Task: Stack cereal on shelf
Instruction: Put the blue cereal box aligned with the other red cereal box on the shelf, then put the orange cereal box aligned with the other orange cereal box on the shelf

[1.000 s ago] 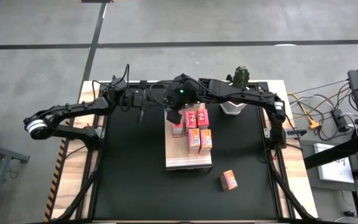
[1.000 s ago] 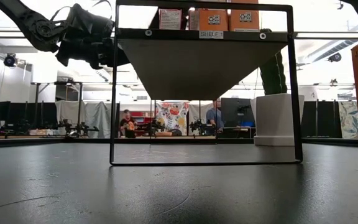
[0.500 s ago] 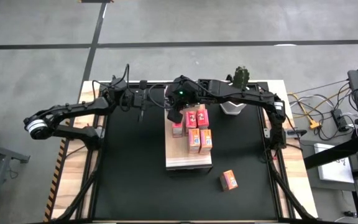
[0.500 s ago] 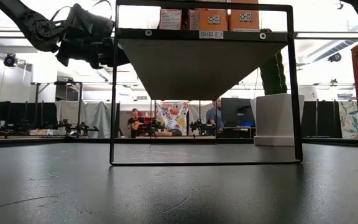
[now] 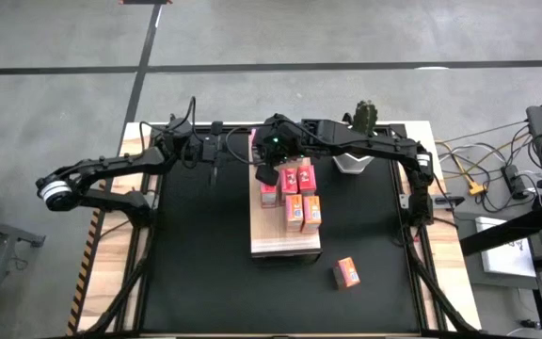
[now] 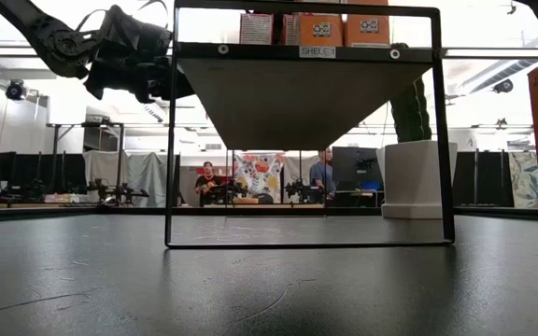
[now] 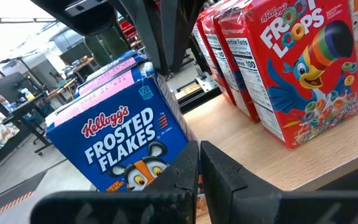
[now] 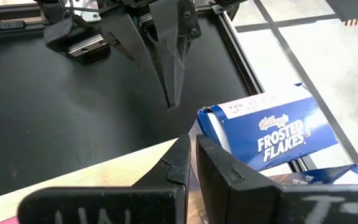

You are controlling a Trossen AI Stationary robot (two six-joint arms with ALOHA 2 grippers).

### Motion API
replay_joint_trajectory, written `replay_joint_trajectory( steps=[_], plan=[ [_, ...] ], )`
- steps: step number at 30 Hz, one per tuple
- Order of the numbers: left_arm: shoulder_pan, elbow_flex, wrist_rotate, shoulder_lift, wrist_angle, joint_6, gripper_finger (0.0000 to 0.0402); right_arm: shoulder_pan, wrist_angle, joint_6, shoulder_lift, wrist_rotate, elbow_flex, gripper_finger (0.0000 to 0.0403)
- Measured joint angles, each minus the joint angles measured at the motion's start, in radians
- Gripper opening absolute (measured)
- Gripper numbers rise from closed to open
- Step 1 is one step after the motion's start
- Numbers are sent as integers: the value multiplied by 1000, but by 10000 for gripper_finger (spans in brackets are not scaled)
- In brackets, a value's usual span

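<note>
The wooden shelf [image 5: 284,243] stands raised on a black frame in the middle of the mat. On it stand pink-red boxes [image 5: 297,177], orange boxes [image 5: 302,213] and two blue Frosted Flakes boxes [image 7: 120,140] at its far left corner. One orange box [image 5: 346,273] stands on the mat, near right. My right gripper [image 5: 266,172] is shut above the shelf's far left corner, next to the blue boxes [image 8: 272,134]. My left gripper [image 5: 215,169] is shut over the mat, left of the shelf and apart from it. My right gripper points down from above, its shut fingers [image 7: 159,37] at one blue box's top edge near a corner [image 7: 146,67]. I cannot tell whether they touch it. The box stands upright on the shelf.
A cactus [image 5: 365,115] in a white pot [image 6: 417,177] stands at the far right, behind the shelf. The shelf's black frame [image 6: 170,140] has posts on the mat. Bare black mat [image 5: 196,273] lies to the near left. People are in the room behind.
My right gripper has shifted slightly at the shelf's far left corner. A pink box top now shows beside it on the far side in the high view. My left arm has kept still.
</note>
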Motion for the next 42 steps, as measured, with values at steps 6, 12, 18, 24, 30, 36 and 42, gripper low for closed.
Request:
replay_joint_trajectory(
  steps=[6,12,18,24,30,36,42],
  plan=[
    [-1,0,1,0,0,0,0,0,1,-5,-5,0,0,18],
    [-1,0,2,0,-1,0,0,1,-5,7,-40,-2,0,18],
    [0,0,2,0,-2,0,0,3,-59,11,-91,-3,1,18],
    [0,0,2,0,-2,0,0,0,-199,30,-134,-1,1,18],
    [0,0,2,1,-2,0,0,-9,-267,42,-141,0,-4,18],
    [0,0,2,1,-2,0,0,-15,-265,44,-127,25,-17,18],
    [0,0,1,1,-2,0,0,-15,-257,34,-118,76,-23,17]
  ],
)
